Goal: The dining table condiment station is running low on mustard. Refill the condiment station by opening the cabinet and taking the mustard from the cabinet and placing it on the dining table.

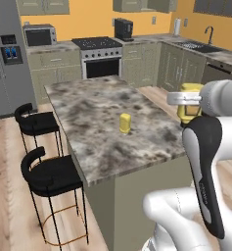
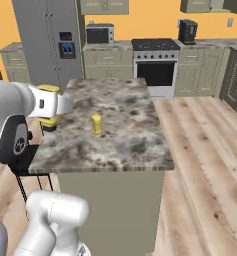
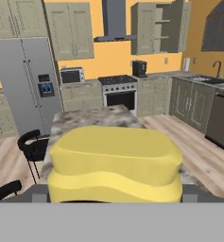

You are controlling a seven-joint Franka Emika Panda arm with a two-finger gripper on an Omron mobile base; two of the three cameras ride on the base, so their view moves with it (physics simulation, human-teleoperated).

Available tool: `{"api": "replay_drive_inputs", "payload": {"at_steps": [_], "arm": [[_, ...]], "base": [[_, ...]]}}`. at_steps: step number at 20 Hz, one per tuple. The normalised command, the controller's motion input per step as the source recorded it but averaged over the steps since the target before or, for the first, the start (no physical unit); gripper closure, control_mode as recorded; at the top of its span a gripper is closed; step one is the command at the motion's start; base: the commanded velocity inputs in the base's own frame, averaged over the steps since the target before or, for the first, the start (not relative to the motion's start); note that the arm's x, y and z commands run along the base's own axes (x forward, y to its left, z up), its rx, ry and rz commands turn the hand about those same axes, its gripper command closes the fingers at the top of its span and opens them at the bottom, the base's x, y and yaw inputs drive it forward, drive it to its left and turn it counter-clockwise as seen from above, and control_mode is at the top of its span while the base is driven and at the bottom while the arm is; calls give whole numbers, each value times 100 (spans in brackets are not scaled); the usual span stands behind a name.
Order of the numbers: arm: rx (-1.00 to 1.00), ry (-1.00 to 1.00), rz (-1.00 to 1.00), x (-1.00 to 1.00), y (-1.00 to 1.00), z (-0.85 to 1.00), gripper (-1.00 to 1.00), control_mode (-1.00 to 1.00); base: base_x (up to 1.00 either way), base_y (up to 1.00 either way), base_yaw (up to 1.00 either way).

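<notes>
Mustard (image 3: 114, 163) rides between the robot's wide-spread jaws, gripped at its sides and carried above the near edge of the dining table's tabletop (image 1: 93, 132). A second yellow container (image 1: 125, 123) stands on the marble toward twelve o'clock. Released this close to the edge, the bottle could tip off onto the floor.
</notes>
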Motion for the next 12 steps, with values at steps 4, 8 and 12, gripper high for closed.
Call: {"api": "replay_drive_inputs", "payload": {"at_steps": [4,8,12], "arm": [[0,-12,0,35,0,-46,100,-100],[0,-20,0,41,0,-58,100,-100],[0,-16,-1,49,-9,-53,100,-100]], "base": [[0,0,0],[0,0,0],[0,0,0]]}}
